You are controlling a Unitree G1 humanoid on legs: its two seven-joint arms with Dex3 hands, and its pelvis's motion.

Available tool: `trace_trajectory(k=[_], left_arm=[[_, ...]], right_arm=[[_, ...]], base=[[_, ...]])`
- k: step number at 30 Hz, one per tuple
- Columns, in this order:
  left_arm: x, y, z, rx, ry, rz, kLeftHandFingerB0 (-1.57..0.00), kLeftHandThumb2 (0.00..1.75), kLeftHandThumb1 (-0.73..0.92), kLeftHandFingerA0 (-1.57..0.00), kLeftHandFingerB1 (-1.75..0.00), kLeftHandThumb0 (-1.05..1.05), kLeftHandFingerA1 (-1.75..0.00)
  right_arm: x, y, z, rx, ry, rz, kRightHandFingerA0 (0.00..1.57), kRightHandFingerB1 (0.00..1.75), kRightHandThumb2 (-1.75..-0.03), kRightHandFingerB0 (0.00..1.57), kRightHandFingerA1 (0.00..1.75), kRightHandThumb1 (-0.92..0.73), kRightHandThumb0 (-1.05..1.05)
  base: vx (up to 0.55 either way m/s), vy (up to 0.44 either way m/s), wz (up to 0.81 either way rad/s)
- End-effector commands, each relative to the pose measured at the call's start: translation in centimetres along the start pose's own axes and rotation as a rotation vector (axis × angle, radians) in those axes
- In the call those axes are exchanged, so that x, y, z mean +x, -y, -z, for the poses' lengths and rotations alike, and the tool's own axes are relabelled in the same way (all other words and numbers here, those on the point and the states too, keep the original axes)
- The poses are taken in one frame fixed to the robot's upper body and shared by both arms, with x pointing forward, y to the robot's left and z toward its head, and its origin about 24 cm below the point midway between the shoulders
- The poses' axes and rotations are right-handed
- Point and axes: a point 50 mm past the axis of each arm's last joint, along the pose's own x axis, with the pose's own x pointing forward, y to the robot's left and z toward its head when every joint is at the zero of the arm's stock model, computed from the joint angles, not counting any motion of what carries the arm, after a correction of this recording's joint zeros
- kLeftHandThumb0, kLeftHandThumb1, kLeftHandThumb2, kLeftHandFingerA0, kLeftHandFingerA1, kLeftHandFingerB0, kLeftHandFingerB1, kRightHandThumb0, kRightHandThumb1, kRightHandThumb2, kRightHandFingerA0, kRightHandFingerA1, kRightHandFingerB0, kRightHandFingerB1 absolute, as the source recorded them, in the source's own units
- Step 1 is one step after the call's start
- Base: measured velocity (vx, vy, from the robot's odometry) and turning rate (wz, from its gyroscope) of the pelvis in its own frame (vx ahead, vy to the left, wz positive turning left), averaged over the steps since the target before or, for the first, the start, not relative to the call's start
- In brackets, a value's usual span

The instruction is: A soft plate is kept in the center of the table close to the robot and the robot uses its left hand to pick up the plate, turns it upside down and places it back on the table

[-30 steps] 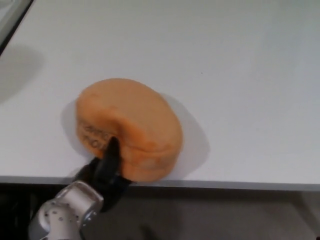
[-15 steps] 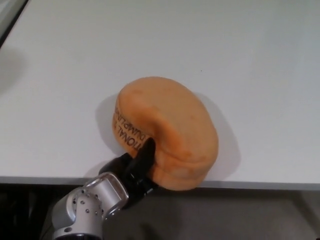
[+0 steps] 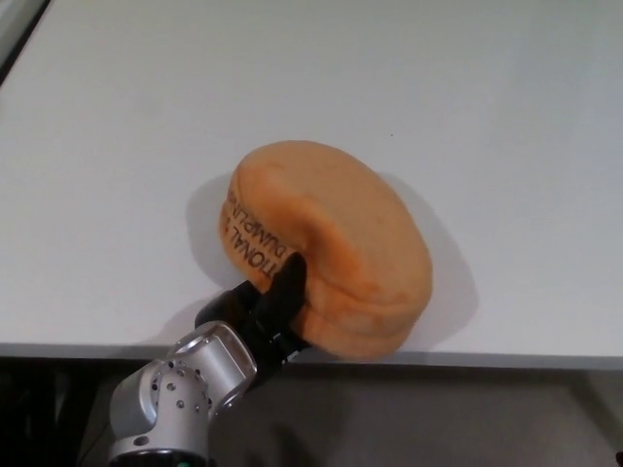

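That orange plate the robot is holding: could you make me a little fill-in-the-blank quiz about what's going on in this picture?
1. The soft plate is coloured ____.
2. The hand pinching the plate's near rim is the robot's ____ hand.
3. The table under the plate is coloured ____.
4. Dark ____ is printed along the plate's side, by the black finger.

Missing words: orange; left; white; lettering
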Motion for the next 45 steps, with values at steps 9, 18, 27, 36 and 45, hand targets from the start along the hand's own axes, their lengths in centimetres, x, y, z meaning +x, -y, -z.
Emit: trace_trajectory(k=[9,18,27,36,45], left_arm=[[-0.3,-0.1,1.3,-0.067,0.006,0.042,0.00,1.06,0.69,-0.10,-0.14,-0.87,-0.54],[-0.9,-1.1,0.1,-0.014,-0.026,0.134,0.00,0.71,0.92,0.00,0.00,-0.96,0.00],[-1.7,-2.1,-1.6,-0.047,-0.046,0.169,0.00,1.06,0.76,0.00,0.00,-0.98,-0.09],[-3.3,-3.6,-3.7,0.110,-0.095,0.221,0.00,1.06,0.80,0.00,0.00,-1.03,-0.11],[-6.6,-6.0,-2.4,0.218,-0.145,0.247,0.00,1.07,0.74,0.00,0.00,-0.99,-0.12]], right_arm=[[0.1,0.4,0.0,0.020,-0.006,0.010,0.55,0.34,-0.67,0.21,0.43,-0.88,-0.76],[0.3,0.2,-0.1,0.029,0.000,0.013,0.55,0.36,-0.67,0.21,0.45,-0.89,-0.78],[0.5,0.3,-0.3,0.028,0.000,0.020,0.56,0.34,-0.67,0.21,0.44,-0.89,-0.79],[0.5,0.3,-0.3,0.025,0.010,0.021,0.57,0.34,-0.68,0.23,0.44,-0.89,-0.79],[0.4,0.2,-0.2,0.046,-0.003,0.013,0.56,0.35,-0.67,0.22,0.44,-0.89,-0.80]], base=[[0.00,0.000,0.00],[0.00,0.000,0.00],[0.00,0.000,0.00],[0.00,0.000,0.00],[0.00,0.000,0.00]])
